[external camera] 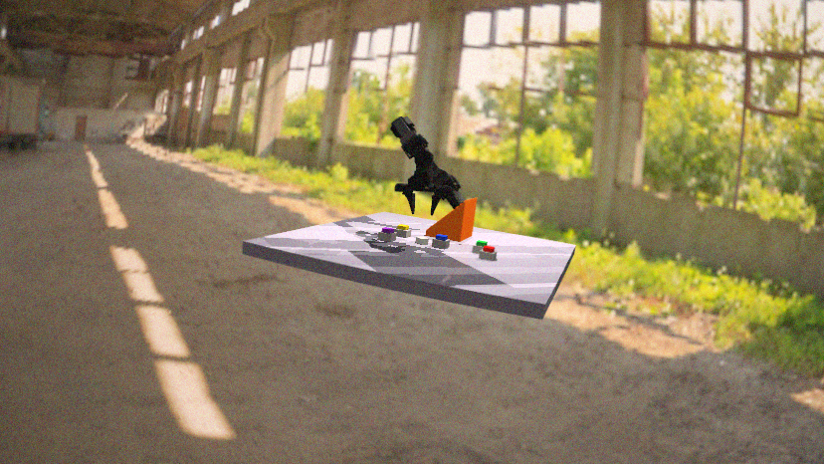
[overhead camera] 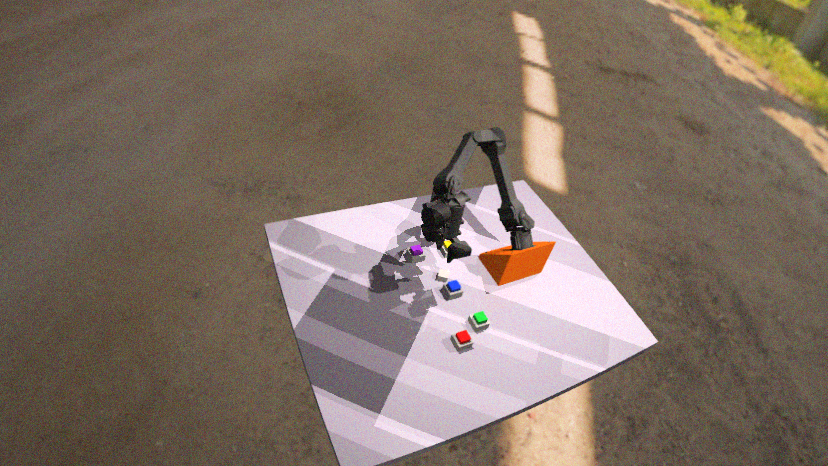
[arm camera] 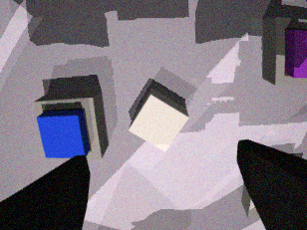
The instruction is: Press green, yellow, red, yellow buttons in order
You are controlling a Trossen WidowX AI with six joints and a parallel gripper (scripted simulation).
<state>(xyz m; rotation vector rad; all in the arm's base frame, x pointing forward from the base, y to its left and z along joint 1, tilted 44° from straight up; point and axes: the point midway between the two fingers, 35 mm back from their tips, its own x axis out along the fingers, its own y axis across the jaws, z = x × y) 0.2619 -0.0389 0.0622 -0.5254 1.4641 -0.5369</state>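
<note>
The gripper [external camera: 425, 202] hangs clear above the table [external camera: 518, 294], pointing down, jaws wide apart and holding nothing. The arm [overhead camera: 497, 167] arches from the orange base [overhead camera: 517, 261]. The yellow button [external camera: 403, 228] sits beneath, beside the purple button [external camera: 387, 231].

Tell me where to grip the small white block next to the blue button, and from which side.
Come straight down from above and close on two opposite side faces of the white block. It is a small cube lying flat, turned at an angle to the open gripper, so the wrist probably needs rotating first. Choose the pair of faces that keeps the fingers off the blue button.
</note>
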